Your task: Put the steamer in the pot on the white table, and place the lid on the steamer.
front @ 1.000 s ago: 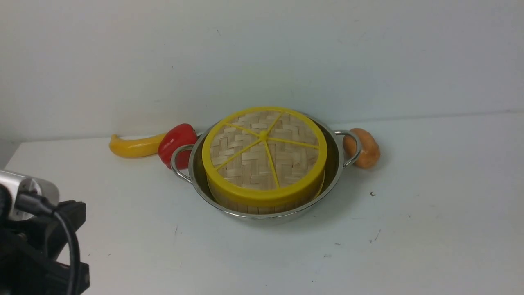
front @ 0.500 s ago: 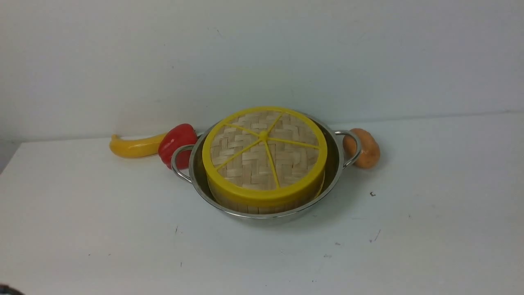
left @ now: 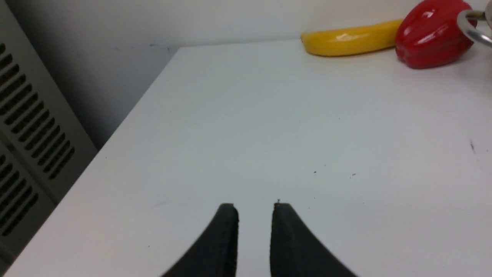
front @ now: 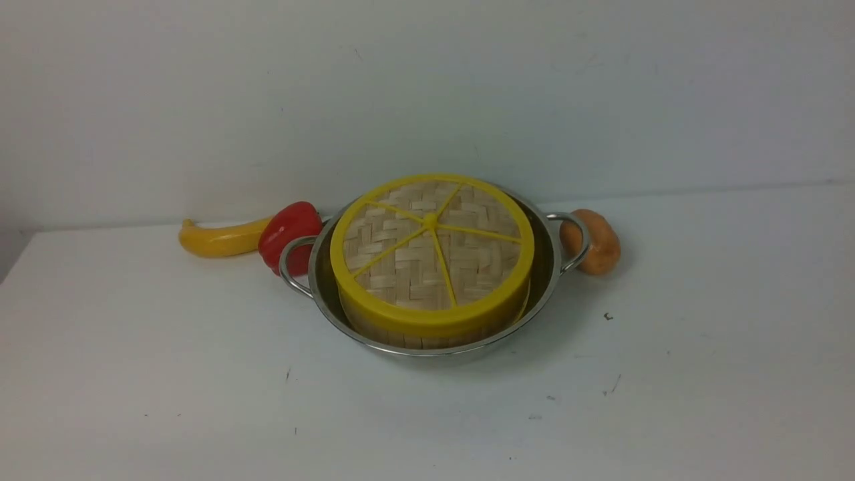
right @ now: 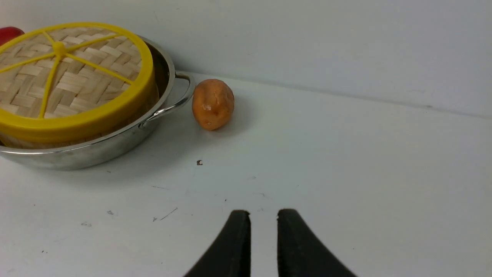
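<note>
Lid point(front: 431, 247) is sitting on the steamer point(front: 401, 338) in the pot point(front: 549, 259), likely light, stiff, best pinched at its rim; left gripper point(left: 255, 209) and right gripper point(right: 263, 215) are hanging narrowly parted, empty.

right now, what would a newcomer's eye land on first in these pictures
The yellow-rimmed woven lid sitting on the steamer inside the shiny pot, midway across the white table near the back wall, grabs attention first. A red pepper and a yellow banana lie by the pot's left handle, an orange-brown potato by its right. The left gripper and right gripper hover over the table, holding nothing.
</note>
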{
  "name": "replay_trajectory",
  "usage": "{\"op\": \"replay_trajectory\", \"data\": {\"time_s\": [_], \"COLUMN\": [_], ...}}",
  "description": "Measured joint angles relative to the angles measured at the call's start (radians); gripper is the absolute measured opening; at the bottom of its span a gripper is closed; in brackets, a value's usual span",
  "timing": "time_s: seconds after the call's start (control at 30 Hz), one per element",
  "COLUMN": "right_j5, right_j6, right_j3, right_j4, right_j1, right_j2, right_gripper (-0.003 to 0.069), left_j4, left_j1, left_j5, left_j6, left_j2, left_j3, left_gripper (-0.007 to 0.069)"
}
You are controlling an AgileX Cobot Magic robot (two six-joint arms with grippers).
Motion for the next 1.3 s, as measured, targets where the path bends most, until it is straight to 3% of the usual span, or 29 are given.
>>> {"op": "replay_trajectory", "data": {"time_s": [0.53,0.63,0.93,1.3], "right_j5": [0.000,-0.014,-0.313,-0.442], "right_j6": [-0.013,-0.034,-0.042,-0.042], "right_j3": [0.003,0.015,0.336,0.561], "right_j4": [-0.010,-0.043,-0.002,0.107], "right_j1": [-0.001,-0.038,-0.253,-0.276], "right_j2": [-0.031,-0.092,-0.317,-0.435], "right_gripper": [0.0198,0.0208,0.0237,0.0240], "left_j4": [0.003,0.003,0.003,0.003], "left_j1": [0.000,0.000,0.000,0.000], "left_j5": [-0.004,-0.004,-0.005,-0.006], "left_j6": [-0.001,-0.001,-0.002,-0.002], "left_j2": [0.000,0.000,0.000,0.000], "left_j3": [0.000,0.000,0.000,0.000], "left_gripper": [0.0151,0.0156,0.0157,0.0157]}}
